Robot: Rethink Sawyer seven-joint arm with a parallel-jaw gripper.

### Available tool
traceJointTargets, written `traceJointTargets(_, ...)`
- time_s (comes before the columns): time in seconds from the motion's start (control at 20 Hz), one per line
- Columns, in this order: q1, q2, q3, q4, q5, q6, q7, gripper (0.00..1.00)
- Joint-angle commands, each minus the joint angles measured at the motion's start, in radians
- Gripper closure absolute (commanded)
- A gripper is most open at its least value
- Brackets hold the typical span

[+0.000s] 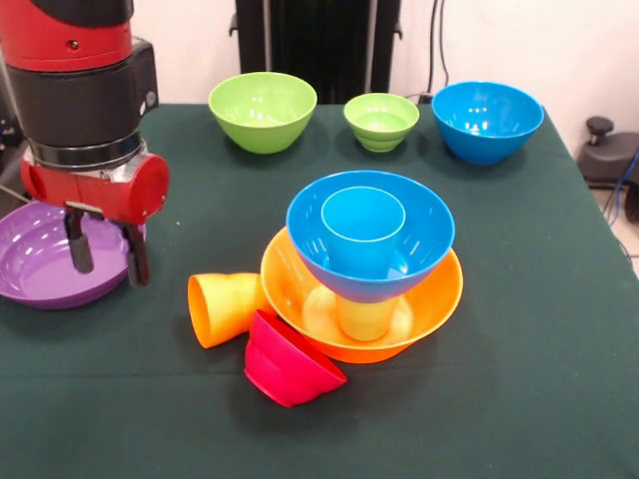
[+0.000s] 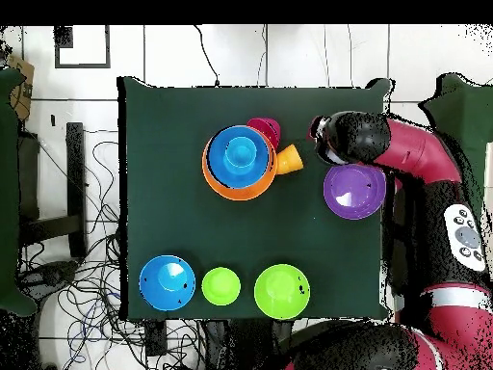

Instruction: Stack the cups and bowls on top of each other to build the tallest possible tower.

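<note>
1. Tower (image 1: 364,269), mid-worktop (image 1: 519,399): big orange bowl (image 1: 439,299), yellowish cup (image 1: 364,319) standing in it, blue bowl (image 1: 414,215) on that, blue cup (image 1: 362,230) inside.
2. Unstacked: orange cup (image 1: 222,307) on its side and tipped red bowl (image 1: 290,361) beside the tower; purple bowl (image 1: 40,254); large green bowl (image 1: 263,110), small green bowl (image 1: 380,120), second blue bowl (image 1: 487,120).
3. Gripper (image 1: 105,261): fingers apart, empty, beside the purple bowl.
4. Judged under halfway.

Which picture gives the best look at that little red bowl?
The front view: the red bowl lies tipped on its side against the orange bowl. The overhead view shows only its small rim beside the stack.
</note>
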Motion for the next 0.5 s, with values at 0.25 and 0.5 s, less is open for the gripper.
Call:
traceJointTargets(0.25,0.102,0.116,-0.006,-0.118,-0.071,-0.025,-0.014,0.0)
traceJointTargets(0.5,0.121,0.155,-0.031,-0.138,-0.053,0.01,0.004,0.0)
